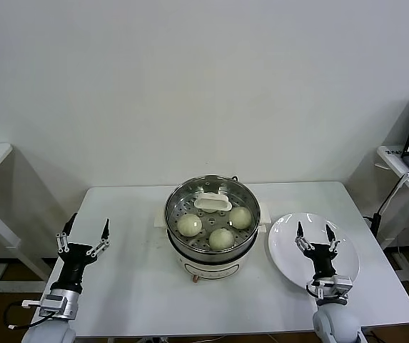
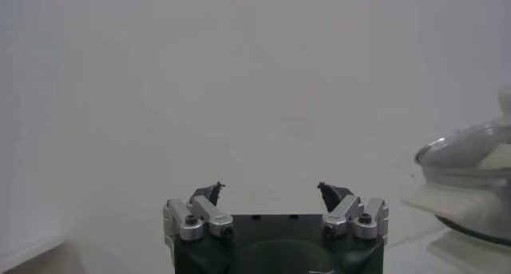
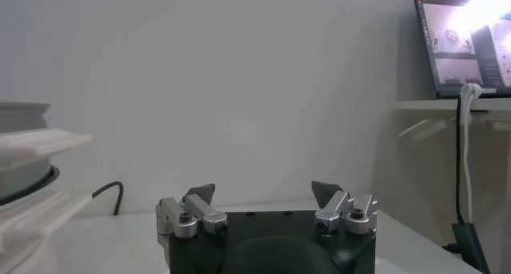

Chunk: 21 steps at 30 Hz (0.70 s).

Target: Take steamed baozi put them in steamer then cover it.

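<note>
White rectangular table (image 1: 140, 279): work surface bearing everything.
Round stainless-steel steamer (image 1: 212, 251), centre: glass lid with white handle (image 1: 213, 202) already on, presumably the closing step.
Flat white plate (image 1: 347, 246): bare, right of the steamer.
Cream dome-shaped baozi (image 1: 189, 225): three visible under the lid; a fourth cannot be made out.
Left gripper (image 1: 84, 234), right gripper (image 1: 315, 235): moving slowly, fingers spread, empty.
Only the right wrist view shows the laptop (image 3: 467, 40) screen clearly.
</note>
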Available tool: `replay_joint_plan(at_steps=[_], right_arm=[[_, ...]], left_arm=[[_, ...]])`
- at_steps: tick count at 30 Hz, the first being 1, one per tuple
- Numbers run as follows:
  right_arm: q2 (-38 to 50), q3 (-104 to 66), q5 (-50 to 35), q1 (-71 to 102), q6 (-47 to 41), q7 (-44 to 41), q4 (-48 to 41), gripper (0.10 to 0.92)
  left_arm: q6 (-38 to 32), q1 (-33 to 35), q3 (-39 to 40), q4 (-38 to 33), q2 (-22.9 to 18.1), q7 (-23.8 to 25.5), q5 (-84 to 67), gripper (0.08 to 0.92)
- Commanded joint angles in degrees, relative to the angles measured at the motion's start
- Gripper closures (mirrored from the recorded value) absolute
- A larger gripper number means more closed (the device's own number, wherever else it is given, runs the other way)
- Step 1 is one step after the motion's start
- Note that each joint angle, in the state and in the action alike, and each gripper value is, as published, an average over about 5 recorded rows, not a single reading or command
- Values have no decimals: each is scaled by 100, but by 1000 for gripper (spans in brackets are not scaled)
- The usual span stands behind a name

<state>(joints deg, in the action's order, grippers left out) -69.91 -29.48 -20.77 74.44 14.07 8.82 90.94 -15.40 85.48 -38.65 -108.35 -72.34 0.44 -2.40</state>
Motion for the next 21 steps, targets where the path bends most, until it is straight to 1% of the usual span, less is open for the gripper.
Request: replay_joint_plan(at_steps=[1,21], right_arm=[[-24,4,23,28,-77,25,16,203],[-26,-64,186,191,-68,83,113,203]], left_arm=[[-172,55,-73,69,12,42,-208,177],[-221,185,-54,-17,-22,34,-48,177]])
